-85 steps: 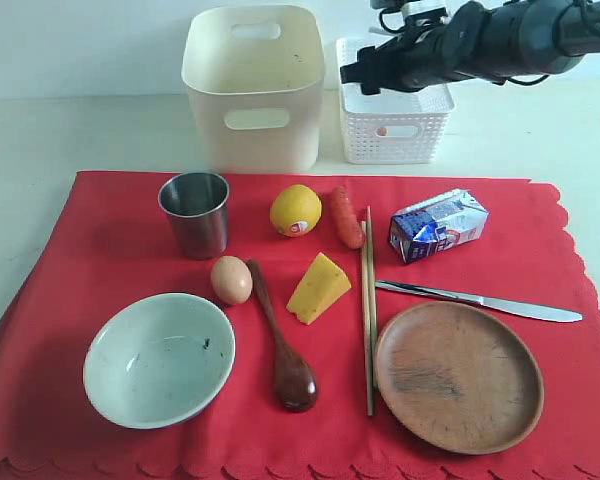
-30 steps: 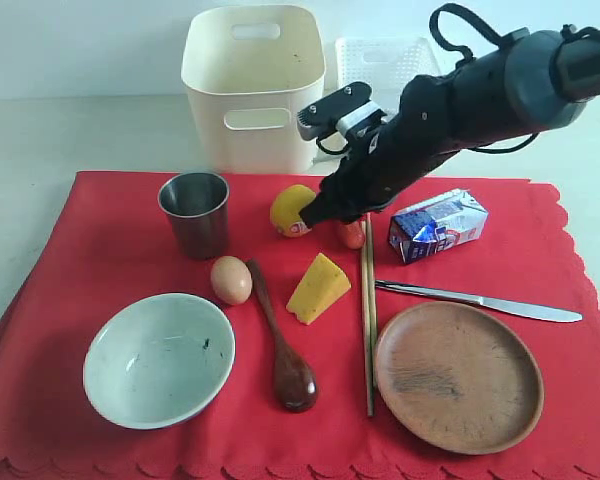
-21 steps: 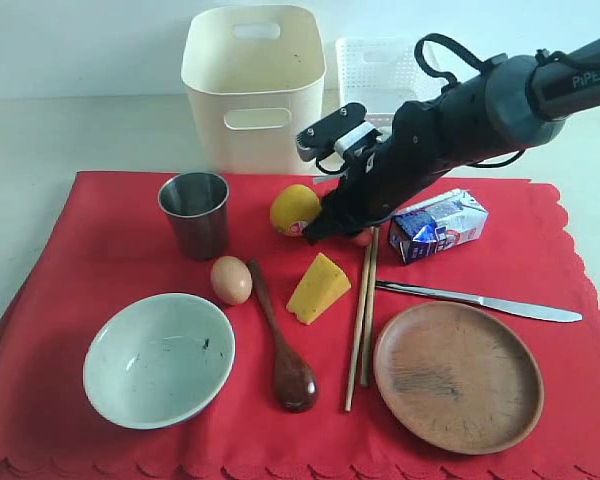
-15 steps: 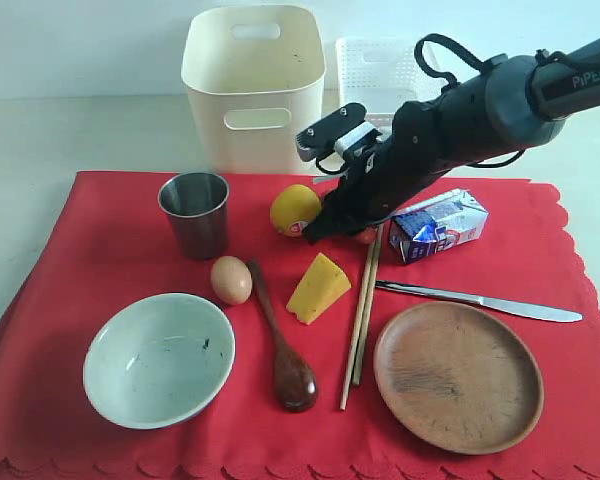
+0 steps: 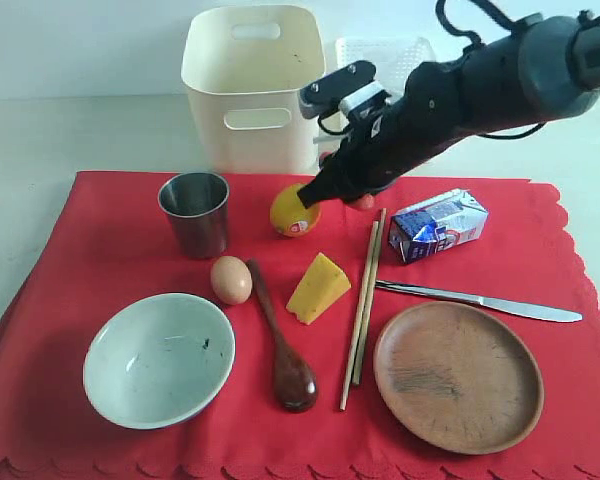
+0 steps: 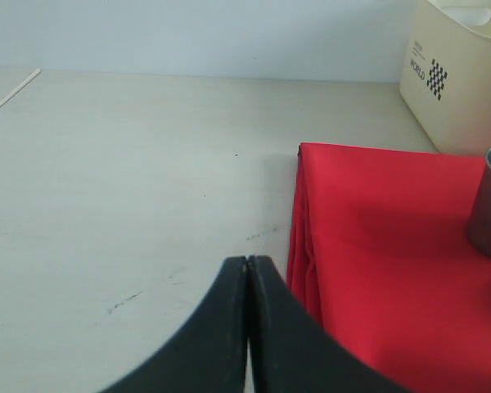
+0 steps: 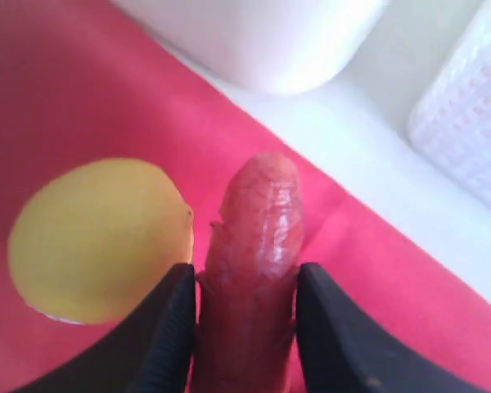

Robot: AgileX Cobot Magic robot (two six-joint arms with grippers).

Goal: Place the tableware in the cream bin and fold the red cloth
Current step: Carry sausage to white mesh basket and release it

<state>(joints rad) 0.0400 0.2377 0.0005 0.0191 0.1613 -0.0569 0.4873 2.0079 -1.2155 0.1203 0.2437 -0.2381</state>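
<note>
The red cloth [image 5: 100,250] carries the steel cup [image 5: 194,212], pale bowl [image 5: 158,358], dark spoon [image 5: 280,340], slanted chopsticks [image 5: 362,300], knife [image 5: 480,300] and wooden plate [image 5: 458,375]. Behind them stands the cream bin [image 5: 254,85]. My right gripper [image 5: 332,192] hangs above the cloth's back edge, right of the lemon, shut on the sausage [image 7: 258,237], which sticks out past its fingers [image 7: 159,327]. My left gripper [image 6: 248,270] is shut with nothing in it, over bare table beside the cloth's folded edge [image 6: 299,237]; the exterior view does not show it.
A lemon [image 5: 292,212], egg [image 5: 231,279], cheese wedge [image 5: 318,288] and milk carton [image 5: 438,225] lie among the tableware. A white lattice basket [image 5: 380,60] stands right of the cream bin, partly behind my right arm.
My right gripper came down from the basket, shut on the sausage and lifted it up and back. The chopsticks were knocked askew, their near ends swinging left.
</note>
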